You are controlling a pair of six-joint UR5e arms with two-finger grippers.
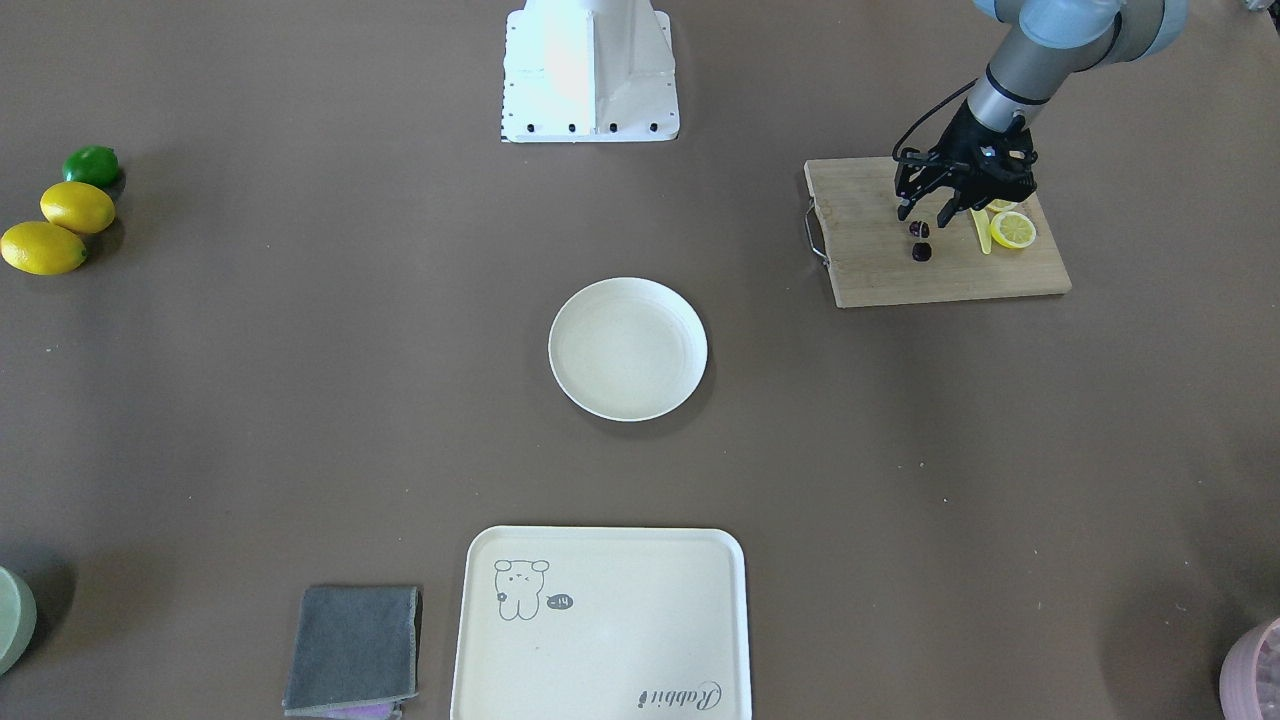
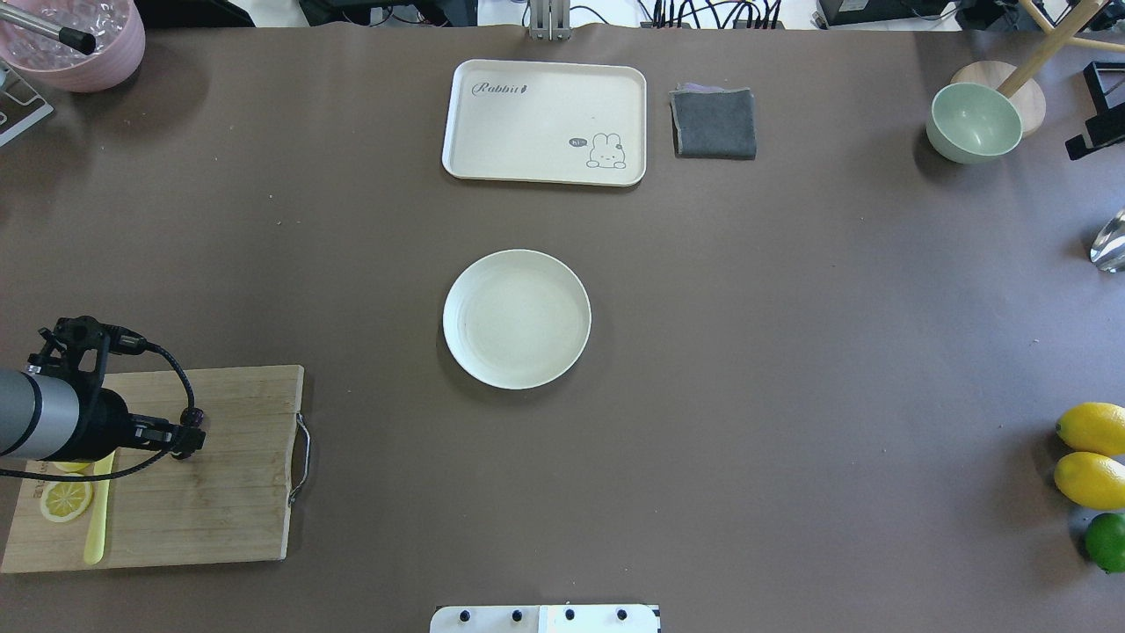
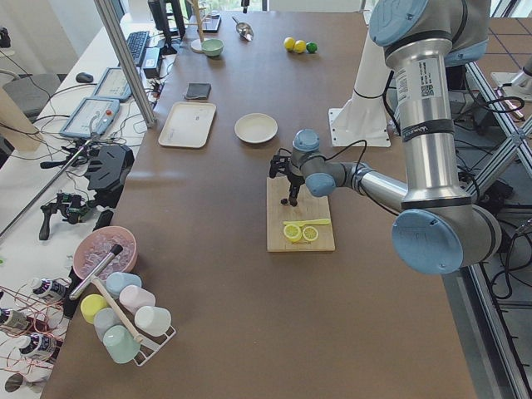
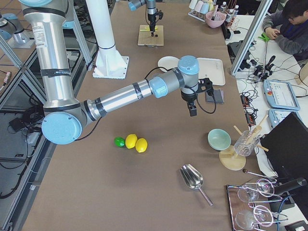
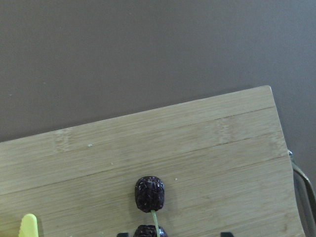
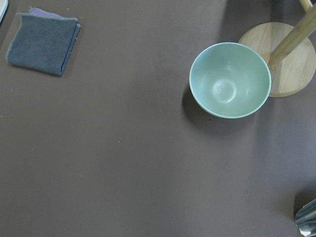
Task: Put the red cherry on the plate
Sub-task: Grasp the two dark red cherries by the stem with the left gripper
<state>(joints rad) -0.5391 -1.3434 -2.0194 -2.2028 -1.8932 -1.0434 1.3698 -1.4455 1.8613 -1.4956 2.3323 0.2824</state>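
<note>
L end effector point(image 1: 925, 213) spread, empty, over red cherry point(image 1: 921, 251); wrist cam alone shows green stem point(image 5: 155, 219)

A cream rectangular tray point(image 2: 536, 123) lies on the far side of the table from the robot. In one corner the word "Rabbit" point(image 2: 499, 88) is printed in dark slanted script. In the diagonally opposite corner, beside a line drawing of a rabbit point(image 2: 606, 151), a small dark speech bubble point(image 2: 577, 141) reads "hi~". A printed label point(image 3: 413, 83) on the left arm point(image 3: 428, 166) is too small to read.
</note>
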